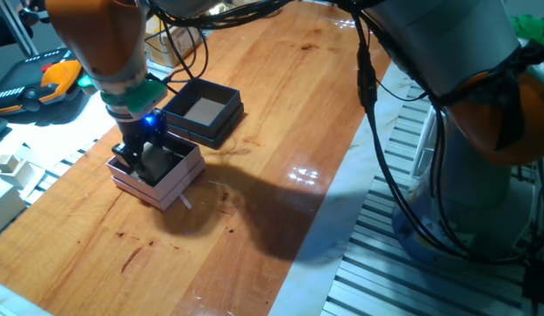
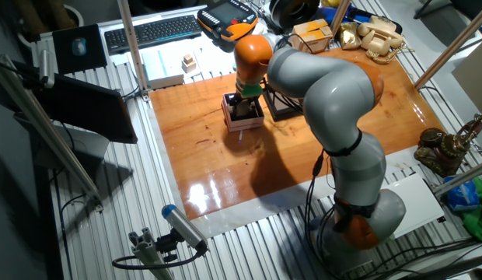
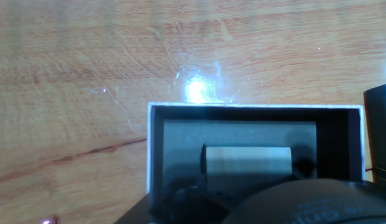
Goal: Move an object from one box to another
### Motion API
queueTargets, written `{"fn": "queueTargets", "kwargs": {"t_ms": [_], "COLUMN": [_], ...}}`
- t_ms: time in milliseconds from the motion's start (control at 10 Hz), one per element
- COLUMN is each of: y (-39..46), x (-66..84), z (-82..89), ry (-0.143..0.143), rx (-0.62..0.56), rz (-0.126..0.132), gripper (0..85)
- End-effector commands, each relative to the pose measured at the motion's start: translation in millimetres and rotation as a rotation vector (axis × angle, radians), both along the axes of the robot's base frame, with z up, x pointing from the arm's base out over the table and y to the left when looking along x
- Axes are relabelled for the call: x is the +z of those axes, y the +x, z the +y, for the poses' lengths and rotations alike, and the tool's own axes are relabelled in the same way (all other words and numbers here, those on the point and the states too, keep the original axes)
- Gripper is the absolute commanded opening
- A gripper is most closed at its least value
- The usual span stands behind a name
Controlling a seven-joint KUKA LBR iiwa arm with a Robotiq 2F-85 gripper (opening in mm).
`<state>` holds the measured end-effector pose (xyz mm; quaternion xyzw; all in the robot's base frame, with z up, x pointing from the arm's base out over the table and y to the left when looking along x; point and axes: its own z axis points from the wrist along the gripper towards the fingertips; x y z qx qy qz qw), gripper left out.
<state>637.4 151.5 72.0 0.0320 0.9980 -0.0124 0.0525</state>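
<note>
The pink box [image 1: 171, 183] stands on the wooden table, left of centre, with the black box [image 1: 202, 112] just behind it. The black box's pale floor is bare. My gripper [image 1: 140, 160] reaches down into the pink box. In the hand view the pale wooden cube [image 3: 246, 163] sits low inside the pink box [image 3: 157, 149], over its grey floor. Dark fingertips [image 3: 303, 165] lie flush against the cube's sides, so my gripper [image 3: 248, 171] looks shut on it. The other fixed view shows the gripper [image 2: 246, 103] in the pink box [image 2: 242, 120], beside the black box [image 2: 281, 109].
A pair of pale wooden blocks [image 1: 12, 167] lies off the table's left edge, also in the other fixed view [image 2: 188, 61]. An orange teach pendant [image 1: 44, 83] and cables lie behind. The black box's corner [image 3: 380, 134] shows at the right of the hand view.
</note>
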Motion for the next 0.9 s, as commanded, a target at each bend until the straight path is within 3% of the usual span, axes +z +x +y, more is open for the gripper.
{"fn": "queueTargets", "kwargs": {"t_ms": [0,200,300,800], "y": [-0.2,-0.2,-0.3,-1.9], "x": [0.0,0.1,0.1,-3.0], "z": [0.1,-0.1,-0.1,-3.7], "ry": [0.002,0.000,-0.005,-0.008], "rx": [0.000,0.006,0.009,0.016], "rz": [-0.001,0.000,0.000,-0.011], "gripper": [17.0,17.0,34.0,34.0]}}
